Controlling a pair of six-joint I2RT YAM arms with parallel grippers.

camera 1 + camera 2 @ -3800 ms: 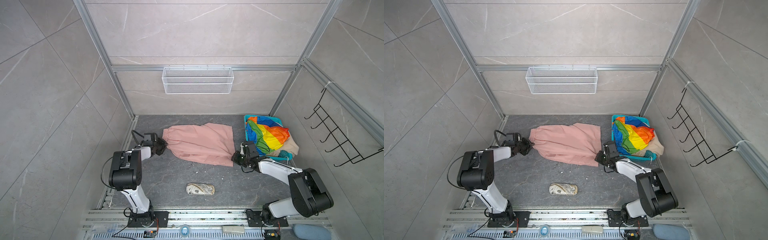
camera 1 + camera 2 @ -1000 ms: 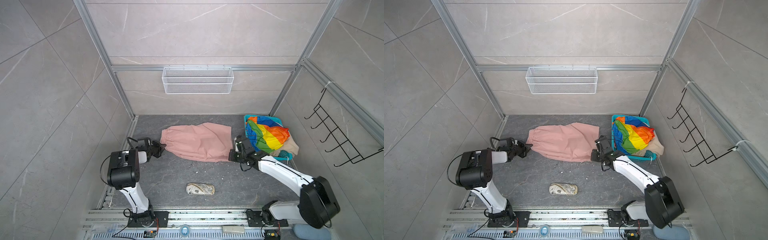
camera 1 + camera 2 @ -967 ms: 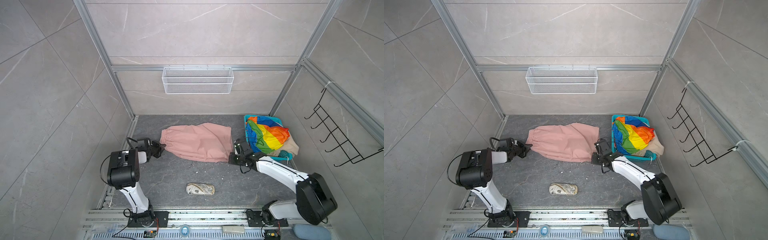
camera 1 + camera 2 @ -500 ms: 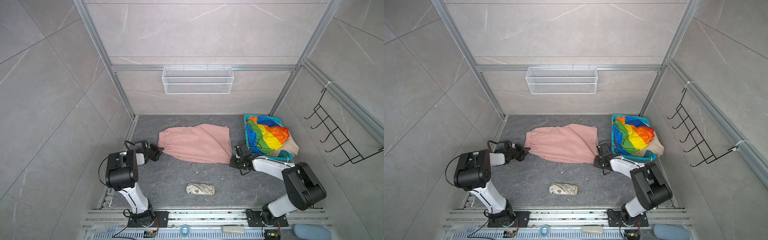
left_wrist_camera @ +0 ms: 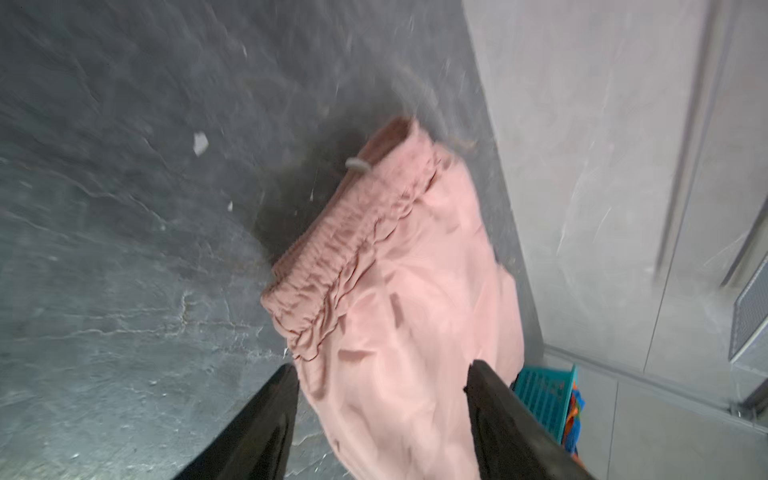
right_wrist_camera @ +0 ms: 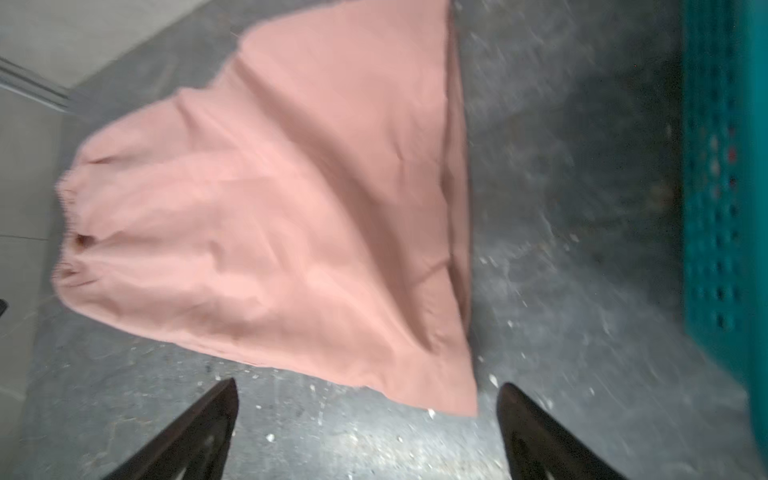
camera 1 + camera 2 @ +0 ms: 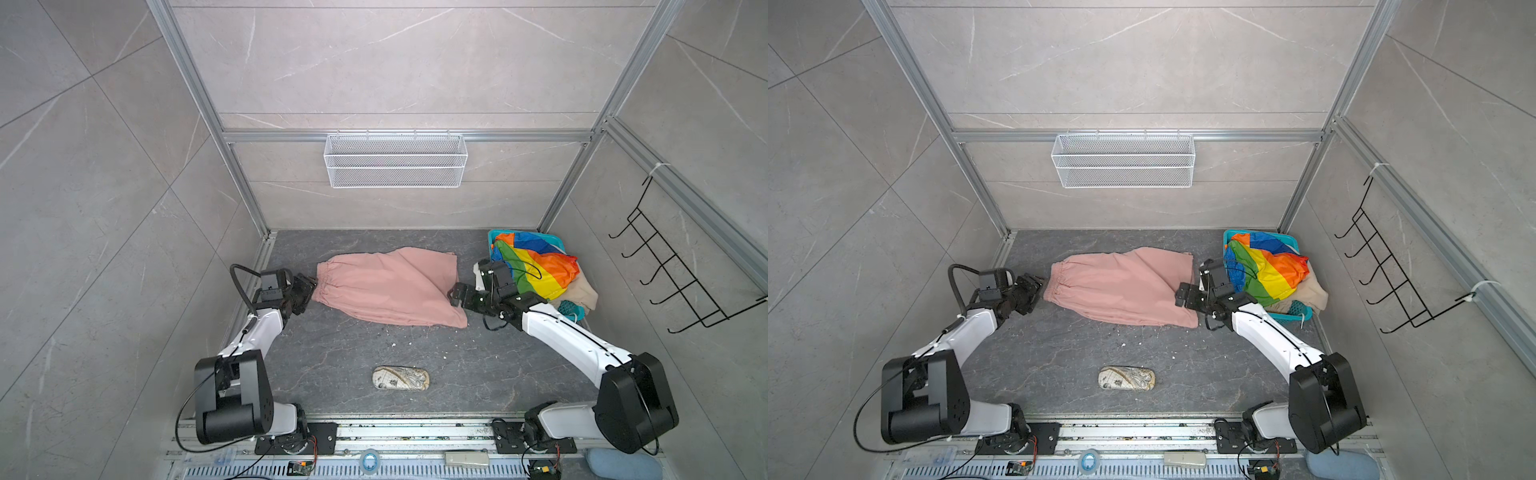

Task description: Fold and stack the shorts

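Observation:
The pink shorts (image 7: 390, 291) (image 7: 1121, 291) lie flat on the dark floor, gathered waistband to the left and leg hems to the right. My left gripper (image 7: 309, 289) (image 5: 380, 372) is open at the waistband end, and pink cloth (image 5: 399, 291) shows between its spread fingers. My right gripper (image 7: 455, 297) (image 6: 368, 388) is open beside the near hem corner (image 6: 457, 390), with bare floor between its fingers. The rainbow-striped shorts (image 7: 536, 266) and beige shorts (image 7: 584, 291) are heaped in the teal basket (image 7: 567, 309).
A small patterned pouch (image 7: 401, 379) lies on the floor near the front. The teal basket (image 6: 715, 187) stands close to my right gripper. A white wire basket (image 7: 395, 160) hangs on the back wall and a black hook rack (image 7: 681, 282) on the right wall.
Both grippers went from shut to open and let go of the pink shorts, after sliding them a little leftward. The shorts now rest flat on the floor.

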